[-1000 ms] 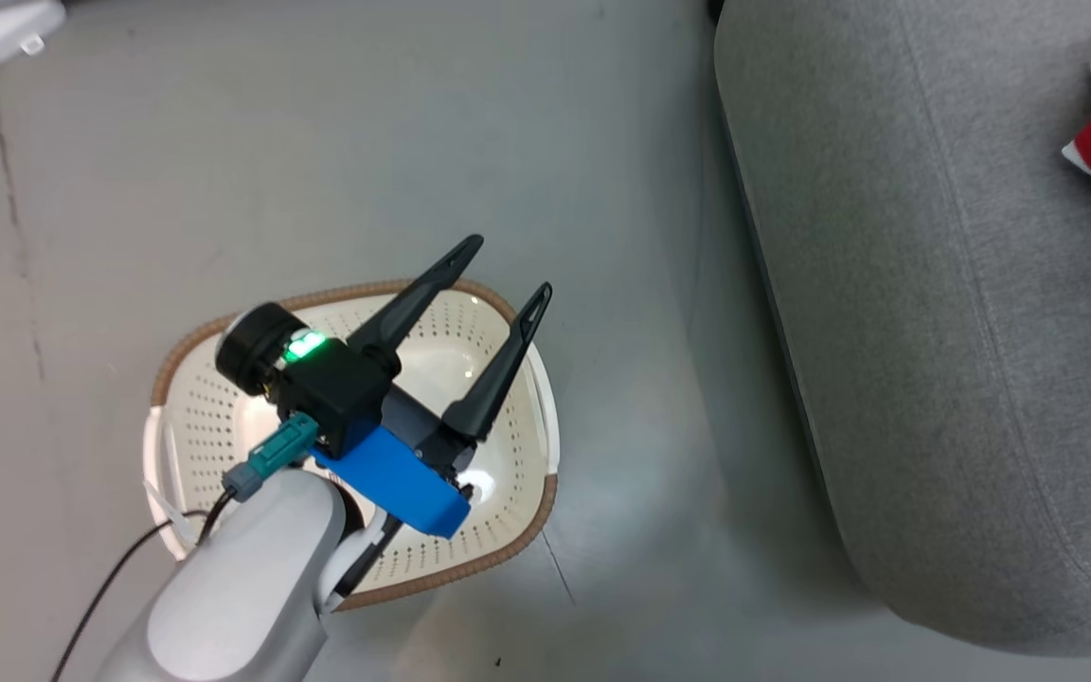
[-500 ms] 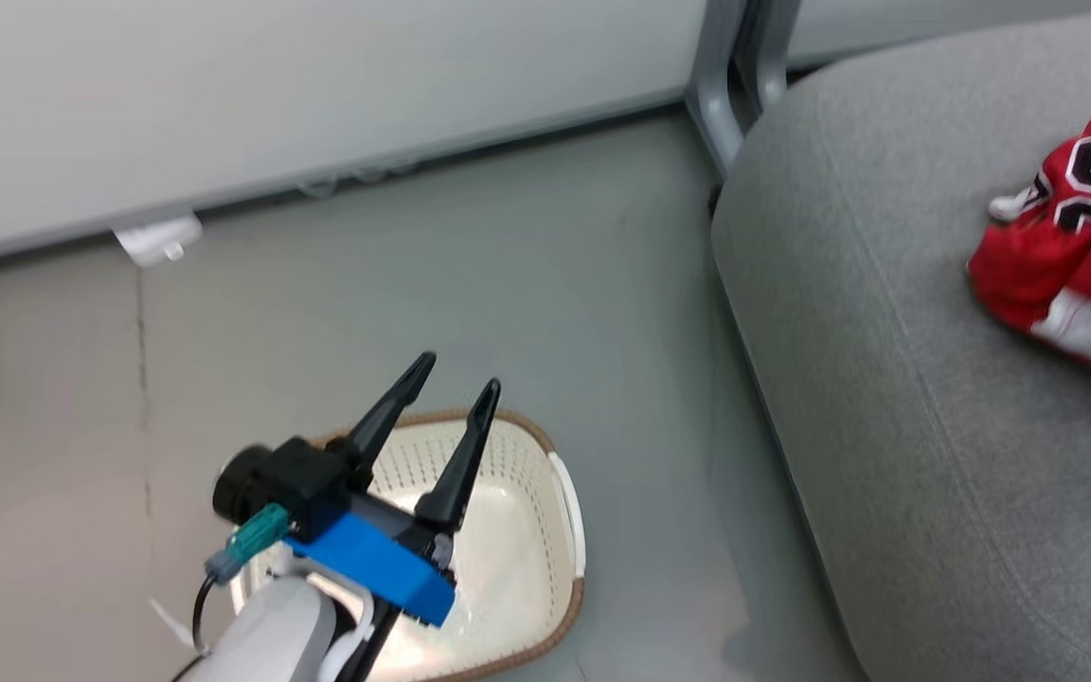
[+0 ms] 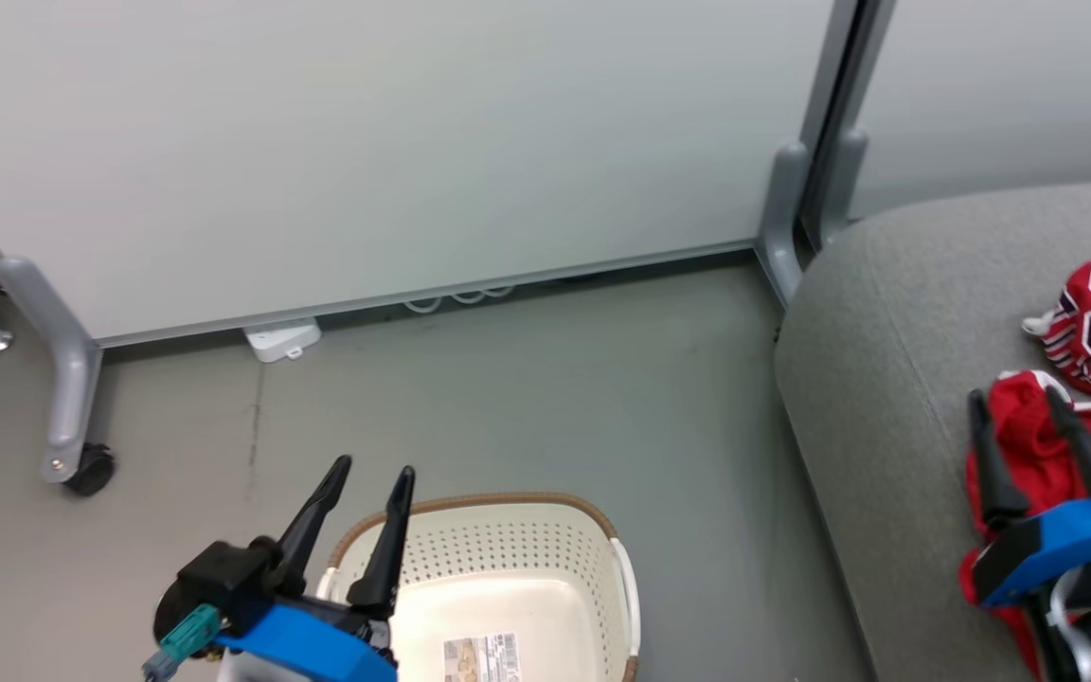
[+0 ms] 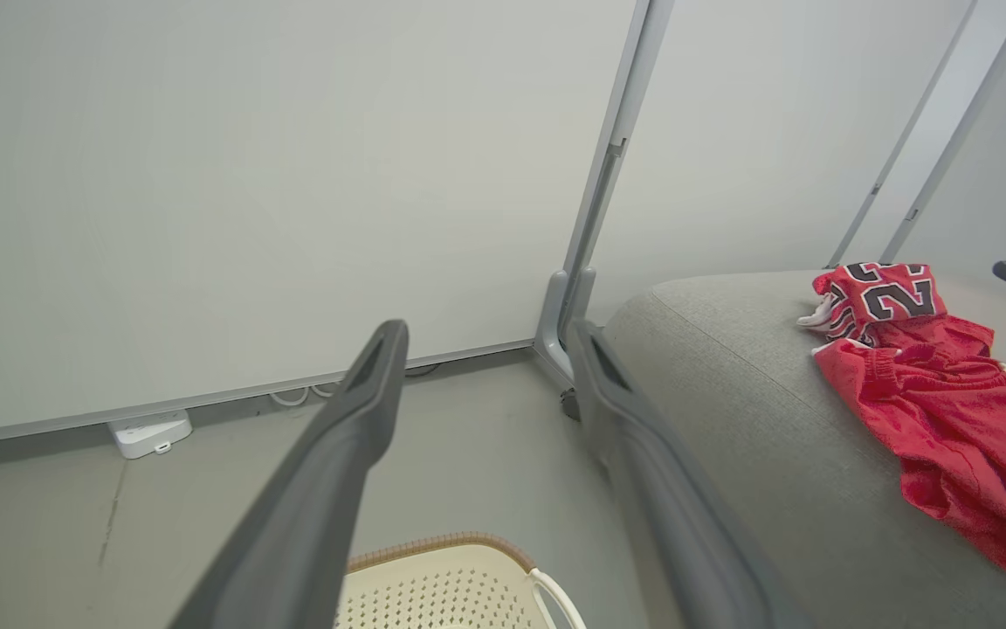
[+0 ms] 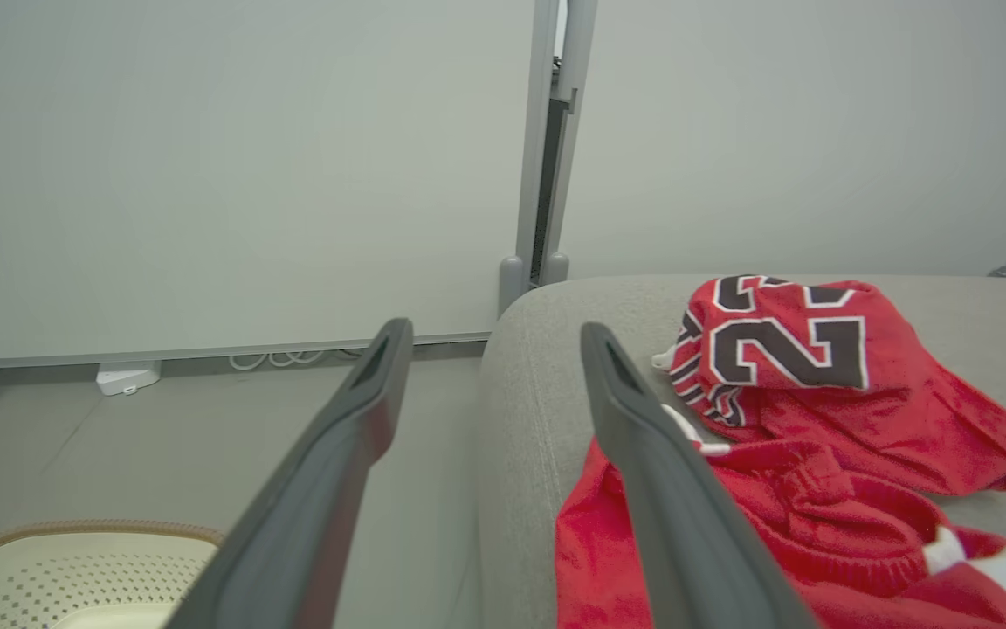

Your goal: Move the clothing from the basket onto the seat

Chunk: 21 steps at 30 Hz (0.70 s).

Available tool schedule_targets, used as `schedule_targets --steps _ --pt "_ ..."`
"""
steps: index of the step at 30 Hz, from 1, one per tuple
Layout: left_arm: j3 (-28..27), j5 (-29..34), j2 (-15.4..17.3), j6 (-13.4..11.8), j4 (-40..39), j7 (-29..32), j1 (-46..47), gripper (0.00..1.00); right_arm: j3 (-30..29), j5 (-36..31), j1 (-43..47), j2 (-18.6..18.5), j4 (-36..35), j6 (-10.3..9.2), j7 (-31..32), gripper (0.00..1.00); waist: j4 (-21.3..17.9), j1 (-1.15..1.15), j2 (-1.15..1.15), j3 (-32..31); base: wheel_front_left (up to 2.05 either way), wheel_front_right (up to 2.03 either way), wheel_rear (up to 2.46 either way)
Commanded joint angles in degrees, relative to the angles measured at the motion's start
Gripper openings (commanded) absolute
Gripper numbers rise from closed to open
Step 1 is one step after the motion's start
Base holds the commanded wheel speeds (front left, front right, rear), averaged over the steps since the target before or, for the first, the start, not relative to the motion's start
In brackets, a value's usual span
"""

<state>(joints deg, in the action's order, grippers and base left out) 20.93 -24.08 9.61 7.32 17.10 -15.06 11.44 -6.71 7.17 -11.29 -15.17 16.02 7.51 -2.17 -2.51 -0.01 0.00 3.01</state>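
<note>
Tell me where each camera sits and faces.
Head view: on the head, facing down at the cream-white perforated plastic basket; left jaws lower left, right jaws lower right, both open.
Left wrist view: along the left jaws, above the basket, facing the white partition wall.
Right wrist view: along the right jaws, facing the grey fabric seat cushion.
Both wrist views share the red fabric garments on that seat.
</note>
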Motion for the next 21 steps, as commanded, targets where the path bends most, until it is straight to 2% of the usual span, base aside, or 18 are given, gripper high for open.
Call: schedule_targets --steps 1,6,12,21 --pt "-1.3 0.5 -0.2 0.2 -0.3 -0.2 -1.3 1.00 0.8 -0.5 2.0 1.0 -1.4 -0.04 0.2 1.00 1.8 0.01 0.00 -1.6 0.00 0.00 0.00" --pt "-5.9 1.3 -0.6 0.2 -0.8 -0.2 -4.3 1.00 3.2 -2.0 5.7 4.7 -4.7 -0.04 0.0 1.00 3.7 0.01 0.00 -2.9 0.00 0.00 0.00" --pt "-11.1 2.1 -1.0 0.2 -0.8 -0.2 -7.2 1.00 4.5 -3.9 8.3 9.0 -5.6 -0.04 -0.4 1.00 4.8 0.01 0.00 -3.8 0.00 0.00 0.00" --pt "-16.5 3.1 -1.7 0.2 0.6 -0.2 -9.9 1.00 6.0 -5.7 10.4 11.5 -5.8 -0.04 -0.9 1.00 4.6 0.01 0.00 -4.4 0.00 0.00 0.00"
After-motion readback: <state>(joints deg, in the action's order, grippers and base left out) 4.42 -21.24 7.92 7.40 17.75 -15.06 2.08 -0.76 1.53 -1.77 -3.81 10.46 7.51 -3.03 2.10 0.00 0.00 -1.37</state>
